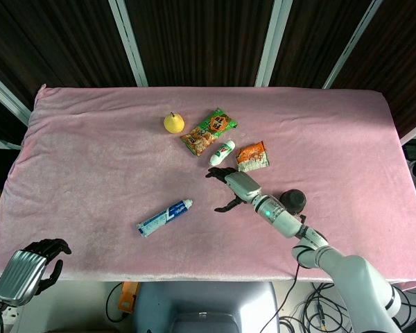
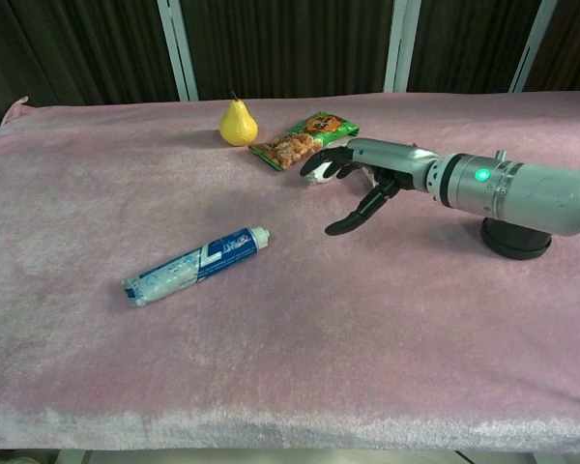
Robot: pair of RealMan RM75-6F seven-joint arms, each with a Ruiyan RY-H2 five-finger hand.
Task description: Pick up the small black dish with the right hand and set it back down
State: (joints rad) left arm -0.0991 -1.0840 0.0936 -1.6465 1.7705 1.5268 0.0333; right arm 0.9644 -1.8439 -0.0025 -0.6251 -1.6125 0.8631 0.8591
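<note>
The right hand (image 1: pixel 230 189) hovers spread and empty, the small black dish (image 1: pixel 292 200) at its 3 o'clock, ungrasped.

Right robot hand (image 2: pixel 362 184) hovers empty, fingers spread; left robot hand (image 1: pixel 29 263) seemingly curled at the frame's edge.

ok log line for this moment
right hand: open, above cloth | small black dish: on table, untouched | left hand: idle, off table

No legible text anywhere.
Printed markings on the toothpaste tube (image 2: pixel 195 265), the green snack packet (image 2: pixel 304 137) and the orange snack packet (image 1: pixel 252 157), all too small and blurred to read.
</note>
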